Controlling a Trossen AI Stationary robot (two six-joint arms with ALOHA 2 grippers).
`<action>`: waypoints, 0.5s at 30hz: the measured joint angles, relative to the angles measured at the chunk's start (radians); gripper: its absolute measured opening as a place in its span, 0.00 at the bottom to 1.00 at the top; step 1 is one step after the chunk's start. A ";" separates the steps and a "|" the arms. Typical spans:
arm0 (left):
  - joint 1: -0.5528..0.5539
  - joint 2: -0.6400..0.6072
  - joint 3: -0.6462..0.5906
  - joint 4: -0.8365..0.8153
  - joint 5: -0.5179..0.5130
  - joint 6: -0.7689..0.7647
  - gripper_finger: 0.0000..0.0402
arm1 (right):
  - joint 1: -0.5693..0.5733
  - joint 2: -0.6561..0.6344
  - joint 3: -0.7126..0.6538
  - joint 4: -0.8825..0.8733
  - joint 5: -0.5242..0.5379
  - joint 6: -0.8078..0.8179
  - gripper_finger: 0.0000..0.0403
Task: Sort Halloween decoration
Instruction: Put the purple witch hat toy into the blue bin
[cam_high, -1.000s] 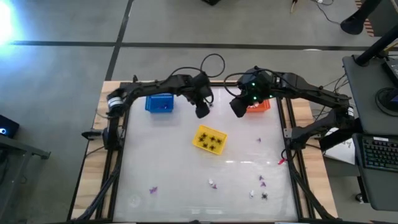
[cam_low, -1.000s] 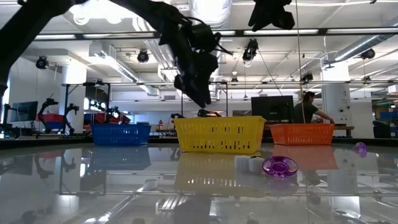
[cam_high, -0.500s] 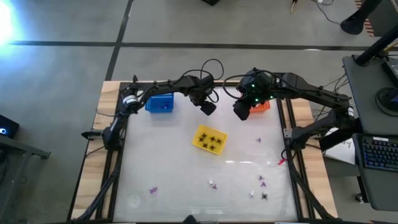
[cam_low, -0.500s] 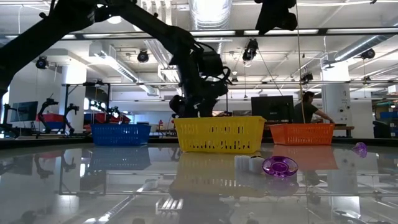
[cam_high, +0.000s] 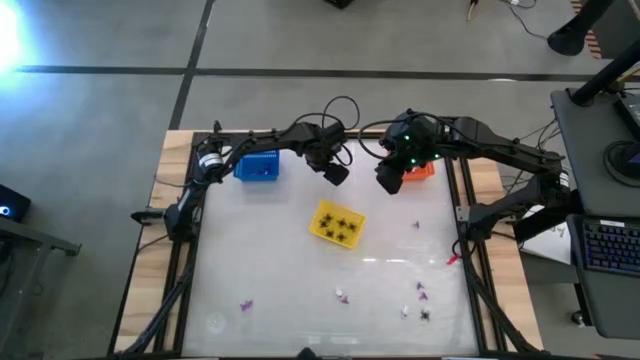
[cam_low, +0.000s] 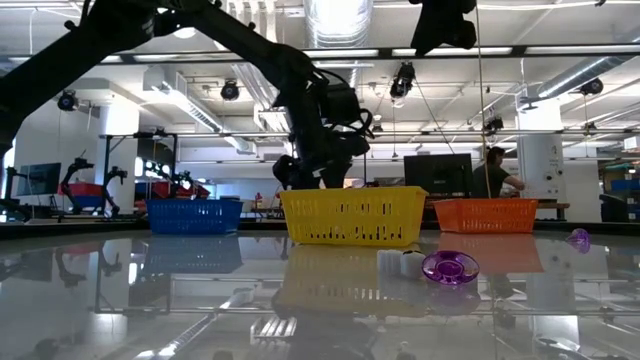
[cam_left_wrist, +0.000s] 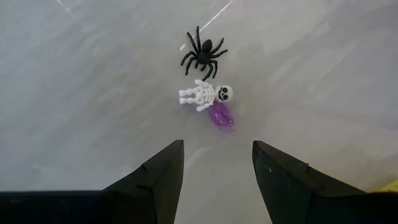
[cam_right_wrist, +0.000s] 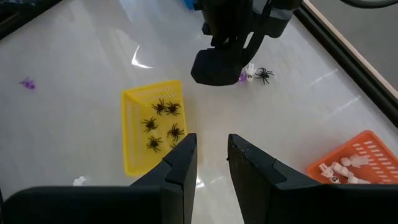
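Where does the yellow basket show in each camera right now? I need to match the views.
High: yellow basket mid-table, spiders inside.
Low: centre, between the blue and orange baskets.
Left wrist: only a yellow sliver at the corner.
Right wrist: beside the left gripper.
Shared landmark: the left gripper.

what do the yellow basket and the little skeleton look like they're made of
Yellow basket: seemingly rigid moulded plastic, given its slotted lattice walls and uniform bright colour. Skeleton: probably moulded white plastic, smooth, with crisp ribs and a tiny skull; could be soft rubbery plastic.

both grippers hover, left gripper (cam_left_wrist: 214, 177) agape.
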 joint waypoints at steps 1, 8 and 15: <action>-0.001 0.000 0.000 0.001 0.001 -0.001 0.43 | 0.000 0.000 0.000 0.000 0.000 0.000 0.20; -0.004 0.000 -0.002 0.030 0.002 -0.042 0.43 | 0.000 0.000 0.000 0.002 0.000 0.002 0.20; -0.004 0.000 -0.007 0.046 0.002 -0.068 0.39 | 0.000 0.000 0.000 0.004 0.000 0.003 0.20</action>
